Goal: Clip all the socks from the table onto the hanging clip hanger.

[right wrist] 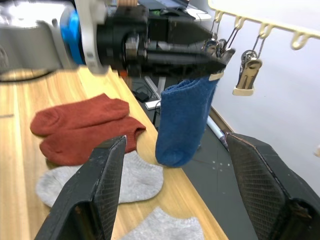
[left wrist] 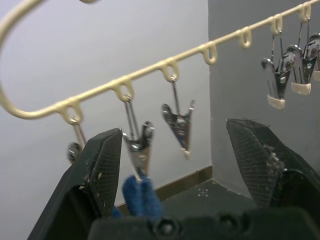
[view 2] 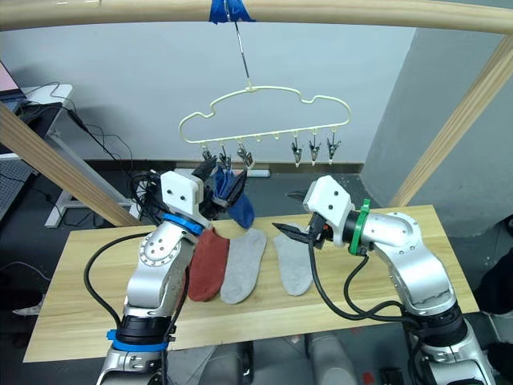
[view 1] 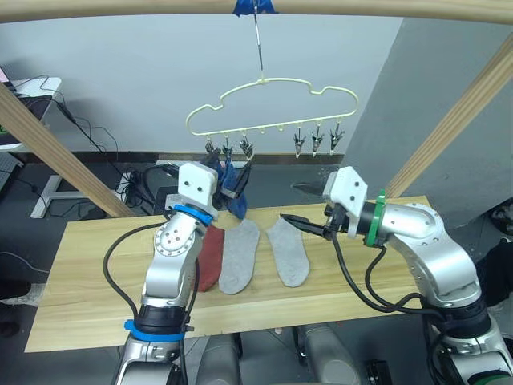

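The pale yellow clip hanger hangs from a wooden rail above the table. A blue sock dangles from one of its left clips. My left gripper is raised at those clips, open, with the sock's clip between its fingers. Two rust-red socks and two light grey socks lie side by side on the table. My right gripper hovers open well above the right grey sock, holding nothing.
Three bare clips hang on the hanger's right side. Slanted wooden beams stand at both back corners. Cables and a desk frame lie on the floor behind the table.
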